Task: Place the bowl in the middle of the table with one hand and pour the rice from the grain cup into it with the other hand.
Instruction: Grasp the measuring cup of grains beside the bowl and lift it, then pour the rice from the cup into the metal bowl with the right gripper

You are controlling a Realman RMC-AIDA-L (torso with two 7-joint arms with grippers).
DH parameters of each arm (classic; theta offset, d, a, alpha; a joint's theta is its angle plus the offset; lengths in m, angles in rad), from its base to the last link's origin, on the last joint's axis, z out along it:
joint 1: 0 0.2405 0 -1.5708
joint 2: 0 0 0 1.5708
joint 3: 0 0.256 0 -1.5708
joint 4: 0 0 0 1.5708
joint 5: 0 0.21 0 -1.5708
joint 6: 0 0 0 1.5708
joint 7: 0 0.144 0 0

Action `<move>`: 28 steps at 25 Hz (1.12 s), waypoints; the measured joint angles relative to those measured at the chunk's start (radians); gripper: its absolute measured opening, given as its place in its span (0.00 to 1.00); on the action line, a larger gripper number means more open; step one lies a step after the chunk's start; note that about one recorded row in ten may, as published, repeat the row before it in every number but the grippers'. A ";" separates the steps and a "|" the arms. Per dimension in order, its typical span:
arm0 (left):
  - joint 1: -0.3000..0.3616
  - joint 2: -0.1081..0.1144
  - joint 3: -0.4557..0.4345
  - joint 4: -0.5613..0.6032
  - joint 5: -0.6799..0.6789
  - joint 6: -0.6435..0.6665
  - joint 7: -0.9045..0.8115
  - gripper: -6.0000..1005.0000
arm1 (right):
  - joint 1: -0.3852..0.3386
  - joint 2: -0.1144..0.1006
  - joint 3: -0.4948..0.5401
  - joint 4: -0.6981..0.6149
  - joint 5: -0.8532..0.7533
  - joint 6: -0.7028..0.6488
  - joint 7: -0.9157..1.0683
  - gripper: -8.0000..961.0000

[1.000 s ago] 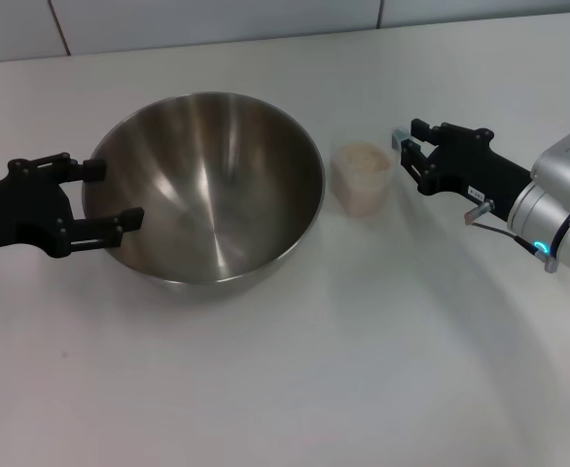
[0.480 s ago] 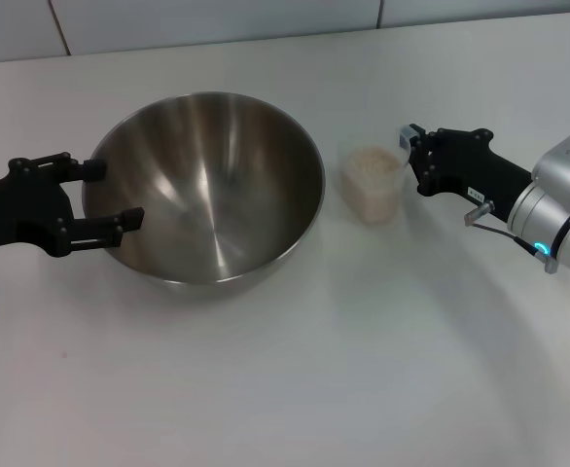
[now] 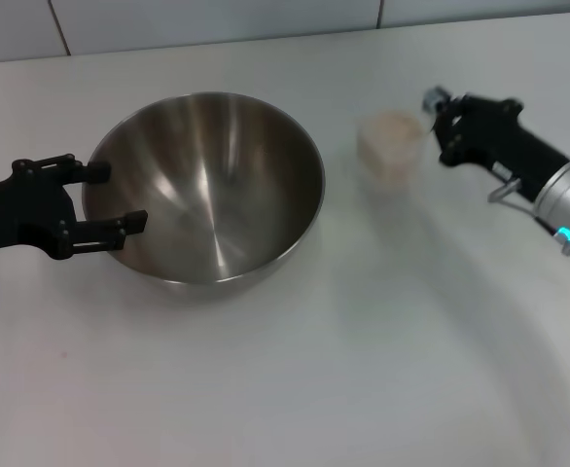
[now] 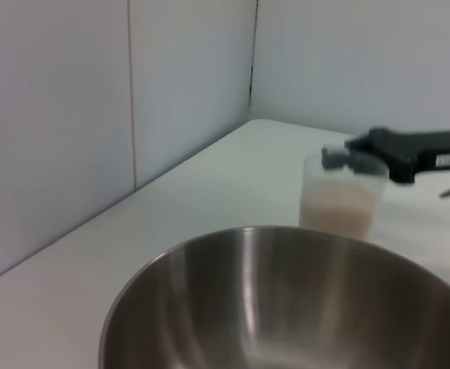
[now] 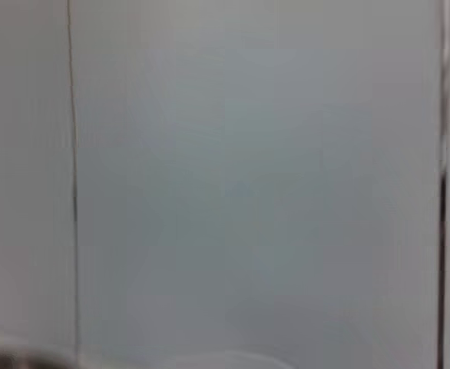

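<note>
Right gripper [image 3: 433,119] pinches the grain cup [image 3: 390,146] at its right rim, apparently lifted. Bowl [image 3: 205,185] lies left of the cup on the table [image 3: 363,370]. Left gripper [image 3: 110,197], fingers spread, straddles the bowl's left rim.

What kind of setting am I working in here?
Probably a lab or test bench, not a real kitchen: a plain white table against bare grey panelled walls, holding only a steel bowl and a cup of rice.
</note>
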 joint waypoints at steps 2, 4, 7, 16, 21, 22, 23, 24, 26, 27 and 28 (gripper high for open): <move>0.000 0.000 0.000 0.004 0.000 0.001 0.000 0.81 | -0.005 0.000 0.044 -0.006 0.004 -0.088 -0.051 0.02; 0.000 0.000 0.001 0.009 0.000 0.003 0.000 0.81 | 0.001 0.002 0.064 -0.003 0.024 -0.165 -0.120 0.02; 0.000 0.000 0.010 0.018 0.001 0.004 0.000 0.81 | 0.028 0.003 0.043 0.007 0.072 -0.251 -0.244 0.02; -0.002 -0.001 0.014 0.024 0.002 0.008 0.000 0.81 | 0.175 0.003 -0.027 0.130 0.077 -0.303 -0.768 0.02; -0.010 -0.001 0.014 0.024 0.002 0.011 -0.005 0.81 | 0.205 0.003 -0.053 0.159 0.068 -0.326 -1.075 0.02; -0.011 -0.001 0.014 0.024 0.002 0.011 -0.006 0.81 | 0.208 0.003 -0.065 0.160 0.067 -0.332 -1.121 0.02; -0.013 -0.001 0.014 0.024 0.002 0.011 -0.007 0.81 | 0.214 0.003 -0.085 0.160 0.067 -0.339 -1.196 0.02; -0.014 0.000 0.014 0.025 0.005 0.011 -0.008 0.81 | 0.214 0.003 -0.085 0.160 0.067 -0.339 -1.196 0.02; -0.018 0.000 0.014 0.025 0.013 0.011 -0.009 0.81 | 0.217 0.003 -0.100 0.158 0.067 -0.340 -1.271 0.02; -0.020 0.000 0.014 0.026 0.016 0.011 -0.010 0.81 | 0.218 0.003 -0.108 0.158 0.067 -0.340 -1.314 0.02; -0.022 -0.001 0.014 0.026 0.017 0.011 -0.010 0.81 | 0.220 0.003 -0.116 0.157 0.067 -0.340 -1.353 0.02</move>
